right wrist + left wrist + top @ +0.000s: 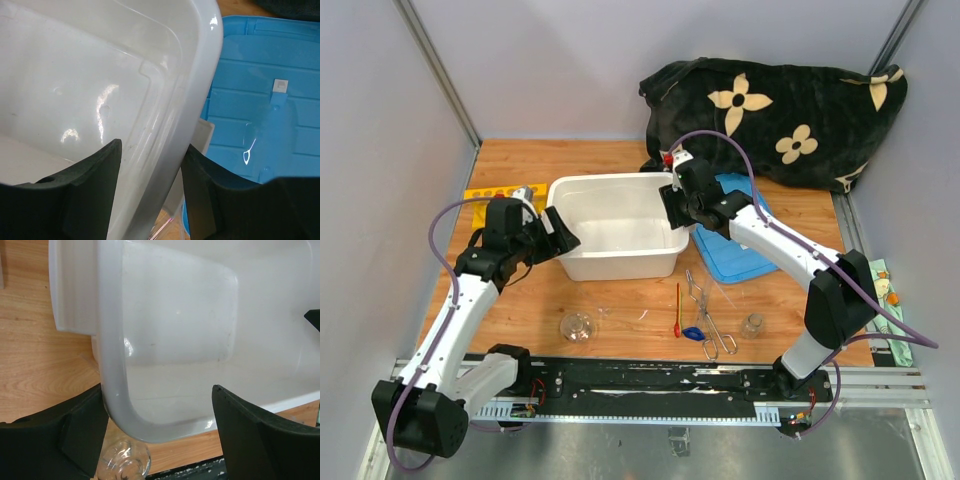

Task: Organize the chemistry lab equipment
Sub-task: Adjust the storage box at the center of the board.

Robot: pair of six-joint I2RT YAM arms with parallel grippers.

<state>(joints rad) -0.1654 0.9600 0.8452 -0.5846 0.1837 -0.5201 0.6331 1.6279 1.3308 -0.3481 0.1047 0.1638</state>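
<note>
Bright, even overhead light; soft shadows; glare streaks on tub (pixel 102 100); right end effector (pixel 150 147) slightly soft.

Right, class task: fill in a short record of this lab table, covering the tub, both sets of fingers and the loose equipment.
tub: white tub, table centre, lid off
lid: blue lid, on table right of tub
left fingers: open, straddling tub's left rim
right fingers: part open, straddling tub's right rim
in front: flask, beaker, tongs, red-handled spatula
rack: yellow rack, left of tub, towards the back
</note>
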